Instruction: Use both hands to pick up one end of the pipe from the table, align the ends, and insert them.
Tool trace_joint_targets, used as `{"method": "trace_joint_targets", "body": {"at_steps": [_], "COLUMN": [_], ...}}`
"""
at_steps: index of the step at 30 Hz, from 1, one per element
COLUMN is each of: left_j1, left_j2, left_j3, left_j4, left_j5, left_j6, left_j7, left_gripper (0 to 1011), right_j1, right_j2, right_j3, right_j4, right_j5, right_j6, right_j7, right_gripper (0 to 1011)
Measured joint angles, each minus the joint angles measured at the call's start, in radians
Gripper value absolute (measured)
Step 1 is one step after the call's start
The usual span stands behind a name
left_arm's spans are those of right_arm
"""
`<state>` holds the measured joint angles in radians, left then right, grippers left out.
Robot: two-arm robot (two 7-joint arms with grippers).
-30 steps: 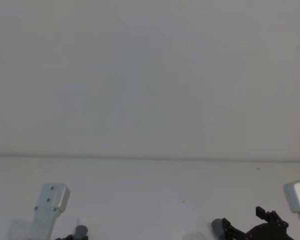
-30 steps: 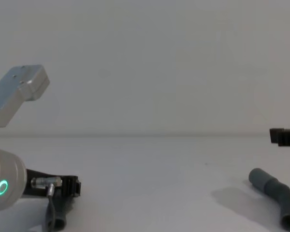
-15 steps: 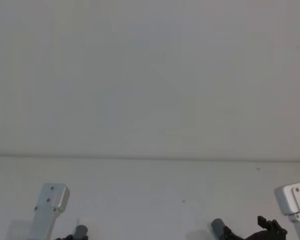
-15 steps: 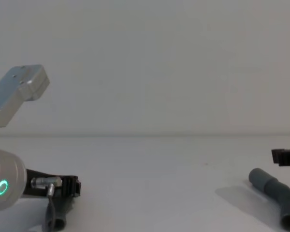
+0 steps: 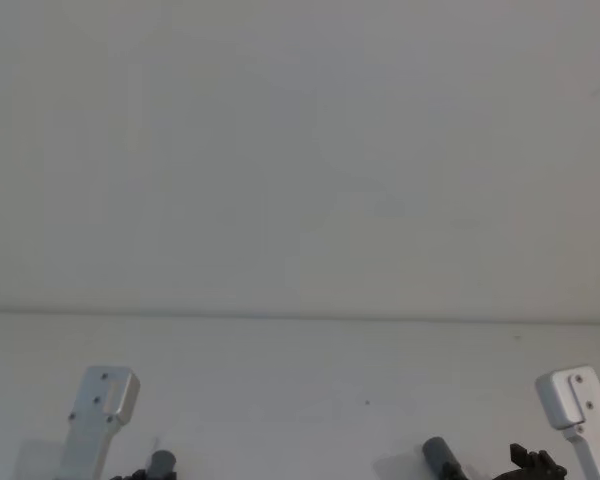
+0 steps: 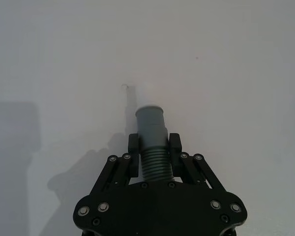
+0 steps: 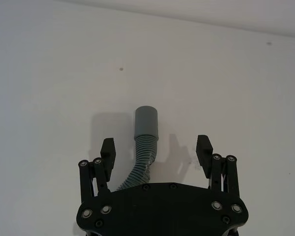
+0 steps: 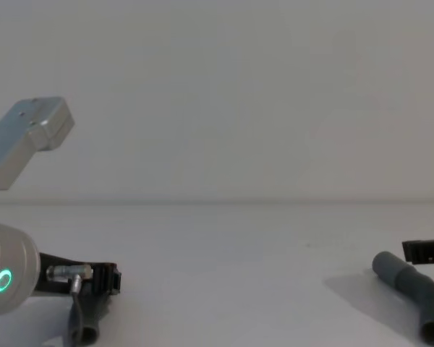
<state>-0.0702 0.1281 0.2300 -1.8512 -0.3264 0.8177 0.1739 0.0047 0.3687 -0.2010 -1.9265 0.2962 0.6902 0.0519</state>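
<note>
Between the right claw's (image 7: 156, 144) spread fingers (image 7: 107, 150), one pipe piece (image 7: 146, 123)

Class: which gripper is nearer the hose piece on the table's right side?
Right. The right gripper is open with a finger either side of that hose piece, not gripping it. The left gripper is far off to the left, shut on the other hose piece.

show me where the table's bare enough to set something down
Widest bare patch: the middle of the table, between the left hose piece and the right hose piece. Crowded: near left, where the left hand is shut on its piece, and near right, where the open right hand straddles the other.
</note>
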Motion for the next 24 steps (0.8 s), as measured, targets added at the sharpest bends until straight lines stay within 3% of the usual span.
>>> {"method": "trace_joint_targets", "body": {"at_steps": [10,24], "left_j1": [0.0,0.0], "left_j2": [0.0,0.0], "left_j3": [0.0,0.0], "left_j4": [0.0,0.0], "left_j5": [0.0,0.0], "left_j6": [0.0,0.0], "left_j7": [0.0,0.0], "left_gripper": [327,327], "right_j1": [0.025,0.043], "right_j2": [-0.023,-0.046], "right_j3": [-0.007,-0.018], "right_j4": [0.02,0.055], "right_j5": [0.003,-0.004], "right_j6": [0.048,0.07], "right_j7": [0.003,0.004], "right_gripper": [1000,1000]}}
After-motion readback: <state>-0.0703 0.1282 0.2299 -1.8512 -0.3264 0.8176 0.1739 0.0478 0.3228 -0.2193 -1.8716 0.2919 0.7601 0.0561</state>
